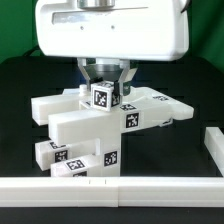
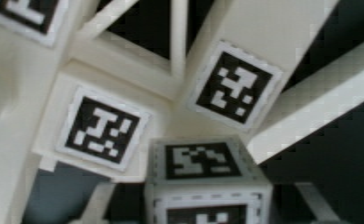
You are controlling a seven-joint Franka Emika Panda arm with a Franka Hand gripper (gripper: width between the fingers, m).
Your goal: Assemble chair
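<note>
Exterior view: chair (image 1: pixel 85 125) stands part-built on the black surface (image 1: pixel 20 140), directly beneath the hand (image 1: pixel 104 80), which is clamped on its topmost tagged cube (image 1: pixel 103 97); a white rail (image 1: pixel 110 187) hides its foot. Wrist view: chair (image 2: pixel 232 85) fills the frame, tagged faces blurred and cut off.

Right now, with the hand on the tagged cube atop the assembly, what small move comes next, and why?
Probably opening the fingers to let go of the small cube. The hand is shut on it from both sides, and it sits atop the joined chair parts. Whether it is fully seated cannot be seen, but with the hand at rest, releasing seems likelier than pressing.
</note>
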